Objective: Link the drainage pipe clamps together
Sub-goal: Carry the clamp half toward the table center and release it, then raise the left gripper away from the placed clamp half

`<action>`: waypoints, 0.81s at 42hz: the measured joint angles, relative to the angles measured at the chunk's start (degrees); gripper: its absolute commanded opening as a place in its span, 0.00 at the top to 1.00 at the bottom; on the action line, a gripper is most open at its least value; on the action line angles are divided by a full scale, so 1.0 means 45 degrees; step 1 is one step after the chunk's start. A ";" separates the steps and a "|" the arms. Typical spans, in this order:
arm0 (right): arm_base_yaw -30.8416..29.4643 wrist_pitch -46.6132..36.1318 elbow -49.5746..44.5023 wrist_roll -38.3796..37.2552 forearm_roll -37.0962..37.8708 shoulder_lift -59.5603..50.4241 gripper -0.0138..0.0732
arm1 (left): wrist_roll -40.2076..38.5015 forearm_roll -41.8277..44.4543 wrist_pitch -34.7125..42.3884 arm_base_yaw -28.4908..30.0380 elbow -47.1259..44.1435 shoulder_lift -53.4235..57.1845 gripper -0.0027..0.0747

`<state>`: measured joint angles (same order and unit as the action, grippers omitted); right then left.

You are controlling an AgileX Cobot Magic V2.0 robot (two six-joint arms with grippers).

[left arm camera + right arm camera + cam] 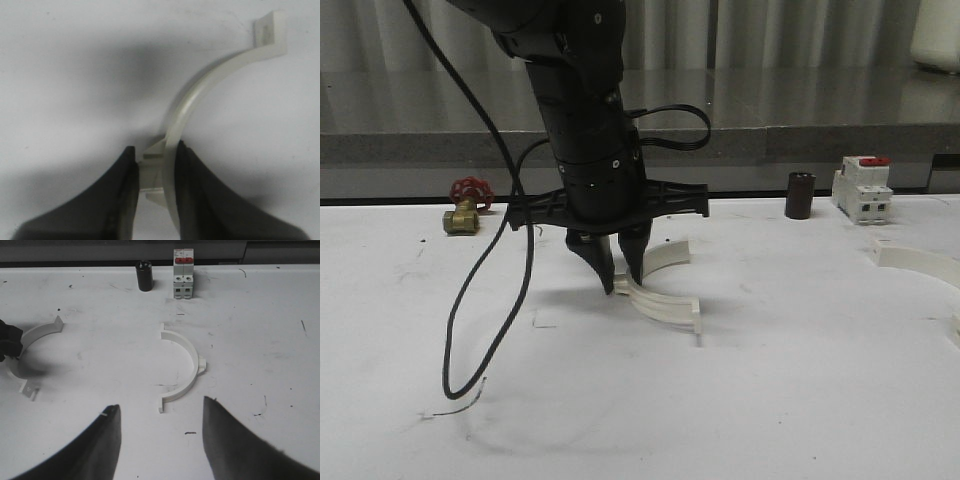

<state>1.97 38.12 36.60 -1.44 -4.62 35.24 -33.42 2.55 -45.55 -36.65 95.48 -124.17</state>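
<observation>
Two clamp halves lie on the white table (790, 400), well apart, and joining them turns on that gap. The left gripper (618, 272) stands upright over the first clamp half (665, 300), near the table's middle in the front view, its fingers closed narrowly on the band beside the side lug. The left wrist view shows this best: the dark fingers (120, 195) pinch the white arc and its lug, and the arc curves away to a square end tab. The piece is resting on the table.

The second clamp half (182, 362) lies flat in front of the right gripper (160, 440), whose jaws stand wide and hold nothing. Its chord runs roughly away from the robot, lug outward. In the front view only its edge shows, at the far right (920, 265), so the right arm is plainly nearer to it.

A breaker (183, 273) and a dark cylinder (145, 275) stand behind; a red-handled valve (467, 205) sits far left.
</observation>
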 measured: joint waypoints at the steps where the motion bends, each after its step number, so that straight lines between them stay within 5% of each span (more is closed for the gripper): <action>1: 0.0000 0.0000 0.0000 0.0000 0.0000 0.0000 0.37 | 0.0000 0.0000 0.0000 0.0000 0.0000 0.0000 0.62; 7: 0.0000 0.0000 0.0000 0.0000 0.0000 0.0000 0.37 | -0.0012 -0.0081 -0.0020 0.0000 0.0020 0.0000 0.51; 17: 0.0000 0.0000 0.0000 0.0000 0.0000 0.0000 0.37 | 0.0207 -0.0232 -0.0401 0.0000 0.0220 0.0030 0.51; 34: 0.0000 0.0000 0.0000 0.0000 0.0000 0.0000 0.37 | 0.5376 0.0079 -0.1685 0.0608 -0.0920 0.4814 0.51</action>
<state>1.97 38.12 36.60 -1.44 -4.62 35.24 -9.23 2.90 -53.14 -33.92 91.35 -102.51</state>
